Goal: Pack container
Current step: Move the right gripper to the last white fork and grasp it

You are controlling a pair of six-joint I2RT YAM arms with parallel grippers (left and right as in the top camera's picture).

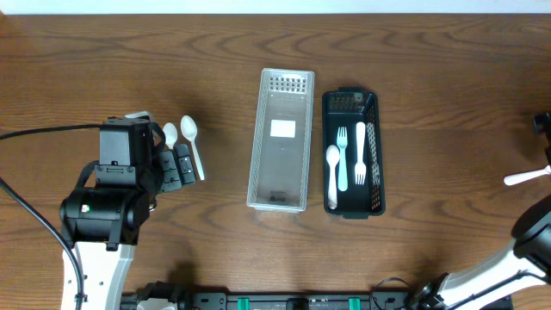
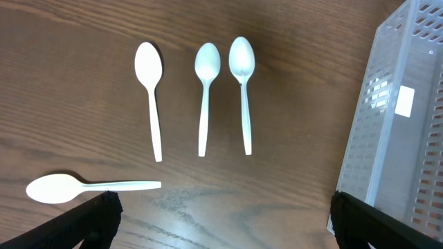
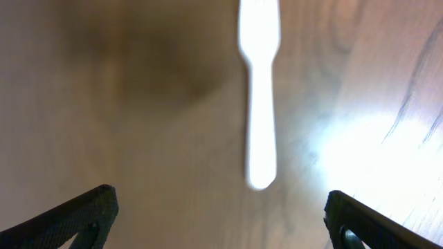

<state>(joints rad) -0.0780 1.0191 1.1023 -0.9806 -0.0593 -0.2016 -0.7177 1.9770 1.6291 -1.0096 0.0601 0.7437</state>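
Observation:
A clear plastic container [image 1: 282,142] stands empty mid-table; its perforated wall also shows in the left wrist view [image 2: 401,138]. A black basket [image 1: 353,153] beside it holds two white forks [image 1: 360,155] and a white spoon [image 1: 332,176]. My left gripper [image 2: 221,221] is open and empty above several white spoons: three lie side by side [image 2: 205,97] and one lies crosswise [image 2: 76,187]. My right gripper [image 3: 221,214] is open and empty above a blurred white fork [image 3: 259,90], which lies at the table's right edge in the overhead view [image 1: 527,177].
The left arm's body [image 1: 108,202] covers part of the spoon group in the overhead view, where only two spoons [image 1: 191,142] and part of a third show. Cables run along the left side and front edge. The wooden table [image 1: 430,69] is bare at the back.

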